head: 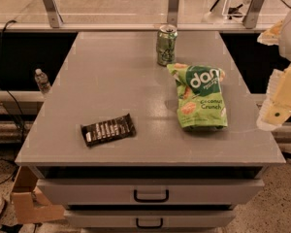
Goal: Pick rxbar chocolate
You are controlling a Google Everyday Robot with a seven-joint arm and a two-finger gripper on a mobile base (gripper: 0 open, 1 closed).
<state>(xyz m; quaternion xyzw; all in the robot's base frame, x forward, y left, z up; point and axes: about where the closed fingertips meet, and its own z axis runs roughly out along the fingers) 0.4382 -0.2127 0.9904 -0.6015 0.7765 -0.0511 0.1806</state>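
The rxbar chocolate (108, 129) is a small flat dark brown-black bar with white lettering. It lies at a slight angle on the front left of the grey table top (111, 67). My gripper (280, 103), pale yellow and white, hangs at the right edge of the view, just off the table's right side. It is far to the right of the bar, level with the green bag, and touches nothing on the table.
A green "coconut crunch" snack bag (200, 97) lies right of centre, between the bar and the gripper. A green soda can (167, 44) stands behind it. Drawers (151, 195) sit below the top. A water bottle (41, 81) and a cardboard box (29, 198) are at the left.
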